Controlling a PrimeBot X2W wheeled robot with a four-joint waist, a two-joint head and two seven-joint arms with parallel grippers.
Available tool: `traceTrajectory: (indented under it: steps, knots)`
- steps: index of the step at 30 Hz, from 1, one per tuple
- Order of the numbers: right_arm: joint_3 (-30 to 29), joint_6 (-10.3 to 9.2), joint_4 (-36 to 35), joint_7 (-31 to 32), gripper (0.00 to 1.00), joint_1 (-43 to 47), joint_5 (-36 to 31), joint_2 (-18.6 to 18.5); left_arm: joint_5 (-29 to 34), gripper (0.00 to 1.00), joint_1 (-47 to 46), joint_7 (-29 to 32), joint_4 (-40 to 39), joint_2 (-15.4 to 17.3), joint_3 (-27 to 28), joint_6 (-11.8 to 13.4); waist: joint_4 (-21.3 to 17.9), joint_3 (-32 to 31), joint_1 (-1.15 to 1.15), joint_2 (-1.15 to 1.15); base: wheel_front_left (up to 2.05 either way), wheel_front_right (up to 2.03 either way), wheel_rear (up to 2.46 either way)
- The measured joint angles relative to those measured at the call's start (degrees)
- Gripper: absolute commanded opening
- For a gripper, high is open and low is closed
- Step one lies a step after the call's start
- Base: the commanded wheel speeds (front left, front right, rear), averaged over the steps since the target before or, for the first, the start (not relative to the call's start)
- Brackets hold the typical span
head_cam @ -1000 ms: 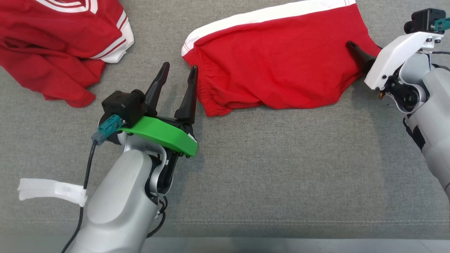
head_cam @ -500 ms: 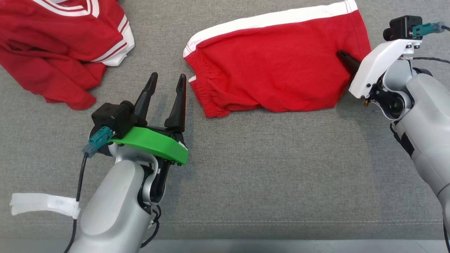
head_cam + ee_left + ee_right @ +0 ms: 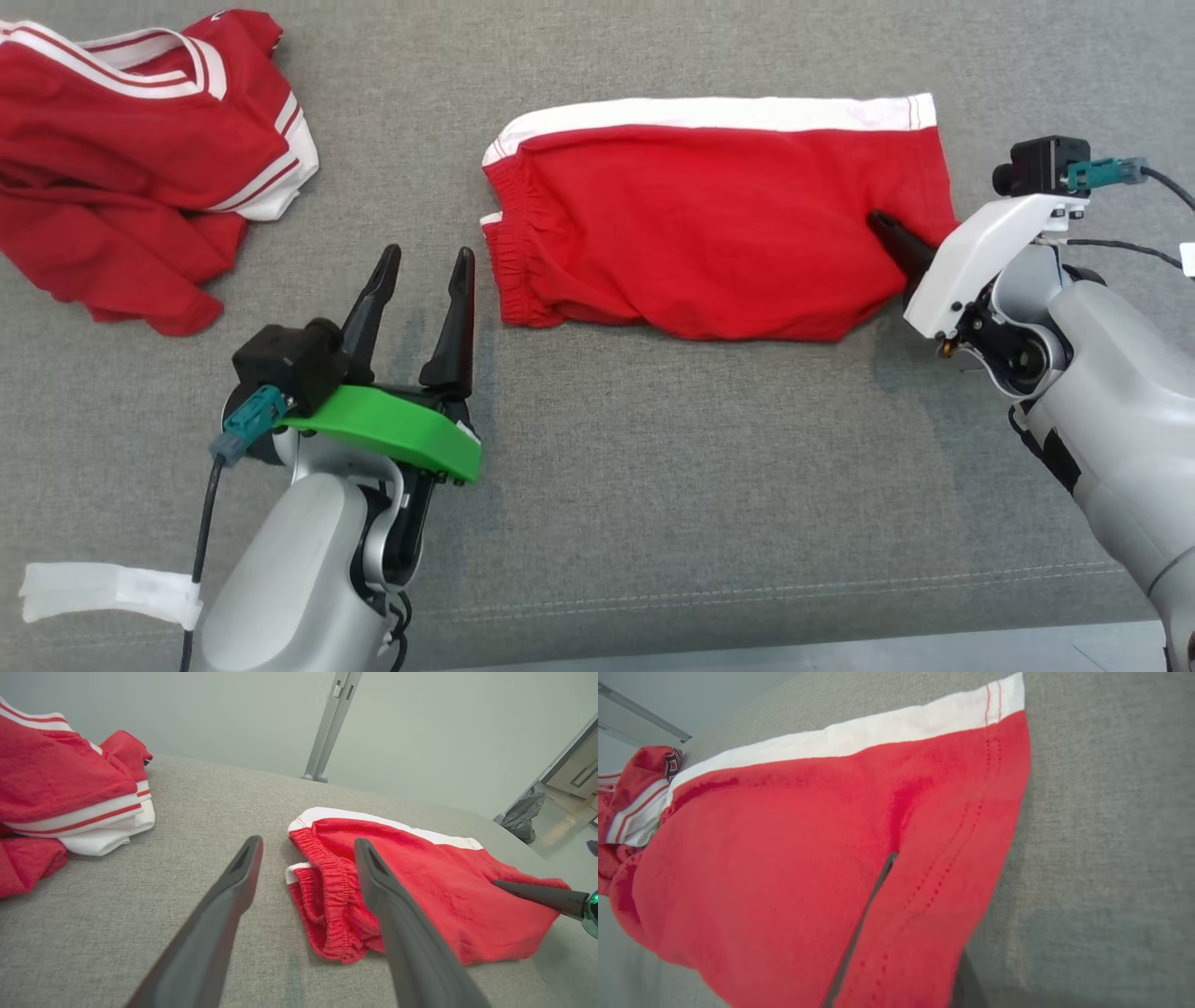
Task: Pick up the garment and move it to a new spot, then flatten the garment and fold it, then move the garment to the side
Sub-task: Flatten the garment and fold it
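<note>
Count: we see two garments, red shorts (image 3: 709, 243) mid-surface and a crumpled red jersey (image 3: 121, 159) far left, plus two grippers.
Left gripper (image 3: 428, 261): fingers spread, just beside the waistband, not touching.
Right gripper (image 3: 887, 233): pinching the red shorts' leg hem.
Left wrist view: adds a metal post (image 3: 329, 723) behind.
Room: bare grey upholstery (image 3: 653, 485) reaches our front edge.

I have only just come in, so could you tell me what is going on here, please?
The robot is working on red shorts with a white stripe, lying fairly flat on the grey fabric surface. Its right gripper is pinched onto their right-hand end, while the left gripper hangs open just beside the waistband, not touching it. A crumpled red jersey lies apart at the far left.
</note>
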Motion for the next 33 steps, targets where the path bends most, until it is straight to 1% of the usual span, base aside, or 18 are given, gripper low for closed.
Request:
traceTrajectory:
  steps: [4,11,18,23,24,25,26,27,28,32,33]
  knots:
    - [1.59,0.0,-1.27,-0.67,0.0,1.29,0.05,-0.54,0.02,1.0,2.02,0.0,0.02,0.54,-0.31,-0.04,-1.23,-1.38,0.0,0.0,0.0,0.0,0.0]
    - [2.46,0.0,-1.66,-0.78,0.0,2.74,0.59,-3.36,0.04,1.0,4.05,0.01,-0.34,0.63,-2.2,-0.56,-2.97,-3.82,0.0,0.0,0.0,0.0,0.0]
    - [3.67,0.0,-2.27,0.37,0.0,4.16,2.45,-4.87,0.21,1.0,5.49,0.29,-1.41,0.62,-3.33,-0.98,-3.52,-5.42,0.0,0.0,0.0,0.0,0.0]
    - [3.8,0.0,-1.97,0.3,0.0,4.28,2.61,-5.65,0.21,1.0,6.62,0.79,-1.48,0.66,-3.99,-0.98,-3.77,-5.73,0.0,0.0,0.0,0.0,0.0]
    - [3.8,0.0,-1.63,0.3,0.06,4.29,2.61,-5.72,0.21,1.0,6.76,0.86,-1.53,0.66,-4.15,-0.97,-3.83,-5.76,0.0,0.0,0.0,0.0,0.0]
    - [3.81,0.0,-1.26,0.3,0.2,4.37,2.61,-5.79,0.21,1.0,6.83,0.88,-1.58,0.66,-4.28,-0.98,-3.87,-5.77,0.0,0.0,0.0,0.0,0.0]
    - [3.83,0.0,-1.02,0.29,0.39,4.52,2.63,-5.86,0.22,1.0,6.84,1.16,-1.7,0.66,-4.39,-0.97,-3.92,-5.78,0.0,0.0,0.0,0.0,0.0]
    - [3.82,0.0,-0.85,0.22,0.47,4.7,2.65,-5.88,0.23,1.0,6.84,1.29,-1.85,0.66,-4.48,-0.97,-3.96,-5.77,0.0,0.0,0.0,0.0,0.0]
    - [3.82,0.0,-0.73,-0.2,0.63,4.81,2.65,-5.87,0.31,1.0,6.84,1.29,-1.93,0.66,-4.56,-0.97,-3.99,-5.75,0.0,0.0,0.0,0.0,0.0]
    - [4.2,0.0,-0.71,-2.53,0.27,4.82,1.83,-6.32,0.38,1.0,6.87,1.31,-2.3,0.66,-4.63,-0.97,-4.11,-5.58,0.0,0.0,0.0,0.0,0.0]
    - [4.2,0.0,-0.68,-3.04,0.21,4.8,1.75,-6.46,0.38,1.0,6.87,1.37,-2.41,0.66,-4.63,-0.97,-4.14,-5.52,0.0,0.0,0.0,0.0,0.0]
